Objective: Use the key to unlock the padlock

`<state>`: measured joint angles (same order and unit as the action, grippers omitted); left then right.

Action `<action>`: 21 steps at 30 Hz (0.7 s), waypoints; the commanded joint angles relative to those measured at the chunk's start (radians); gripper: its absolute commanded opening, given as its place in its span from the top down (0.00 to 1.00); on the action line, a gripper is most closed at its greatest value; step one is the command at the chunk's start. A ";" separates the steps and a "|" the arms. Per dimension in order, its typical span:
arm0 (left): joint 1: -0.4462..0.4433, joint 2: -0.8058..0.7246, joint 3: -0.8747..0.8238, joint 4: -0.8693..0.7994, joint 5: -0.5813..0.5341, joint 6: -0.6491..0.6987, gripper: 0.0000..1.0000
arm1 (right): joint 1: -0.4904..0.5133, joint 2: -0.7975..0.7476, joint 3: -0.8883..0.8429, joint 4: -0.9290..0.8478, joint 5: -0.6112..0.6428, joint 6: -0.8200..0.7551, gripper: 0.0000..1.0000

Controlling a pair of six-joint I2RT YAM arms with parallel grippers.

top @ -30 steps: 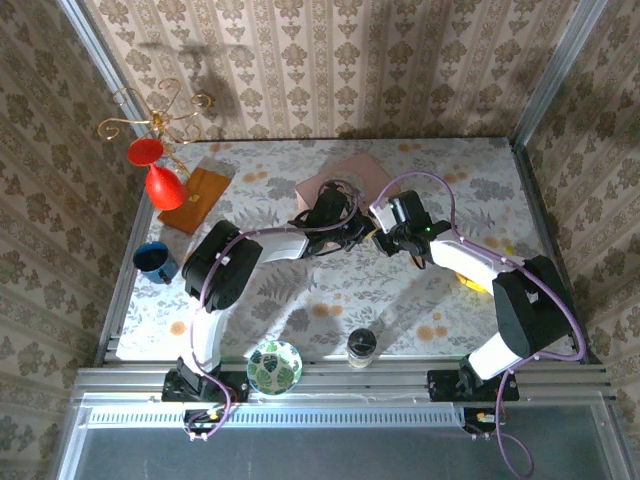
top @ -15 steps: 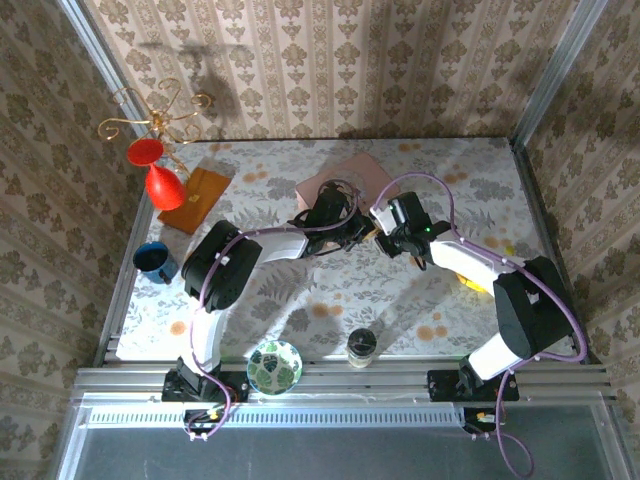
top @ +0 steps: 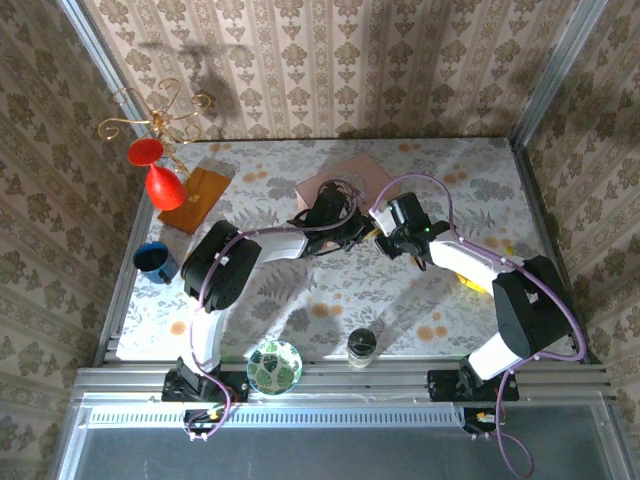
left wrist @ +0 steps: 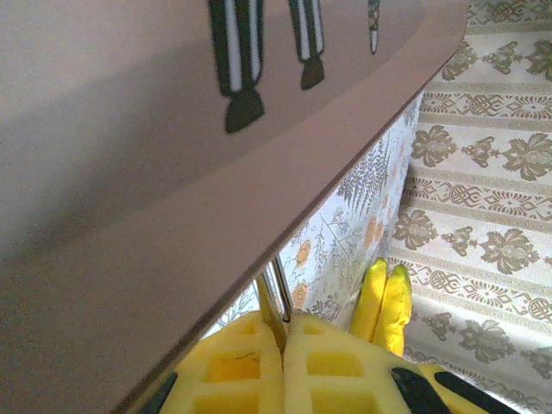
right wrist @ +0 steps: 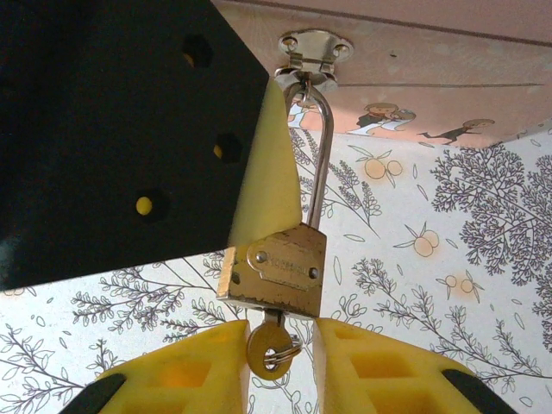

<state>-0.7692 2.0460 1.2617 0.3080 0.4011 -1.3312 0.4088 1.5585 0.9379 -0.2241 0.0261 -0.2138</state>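
Presently the key (right wrist: 269, 352) is between the part-open fingers of the right gripper (right wrist: 280, 343), its blade seated in the bottom of the padlock (right wrist: 274, 272). The shackle (left wrist: 278, 297) is clamped by the left gripper (left wrist: 283, 332), and the lock is hung from a hasp (right wrist: 315, 43) on the pink box (right wrist: 431, 90). Turning appears to be the step in hand; closing the right fingers on the key is called for next, with the lock body braced against twisting.

You have room right of the padlock (right wrist: 274, 267); the left gripper (left wrist: 283, 347) blocks its left, the box (right wrist: 431, 90) above.
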 commanded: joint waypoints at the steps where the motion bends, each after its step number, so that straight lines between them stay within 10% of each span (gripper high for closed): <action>1: 0.007 -0.072 0.019 0.022 0.059 -0.003 1.00 | -0.006 0.030 0.041 -0.002 0.001 -0.026 0.74; 21: -0.002 -0.065 0.011 0.050 0.080 -0.021 1.00 | -0.020 0.077 0.088 -0.019 -0.093 0.014 0.94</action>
<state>-0.7628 2.0460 1.2617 0.3058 0.3954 -1.3281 0.4026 1.5970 0.9798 -0.2481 -0.0174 -0.2214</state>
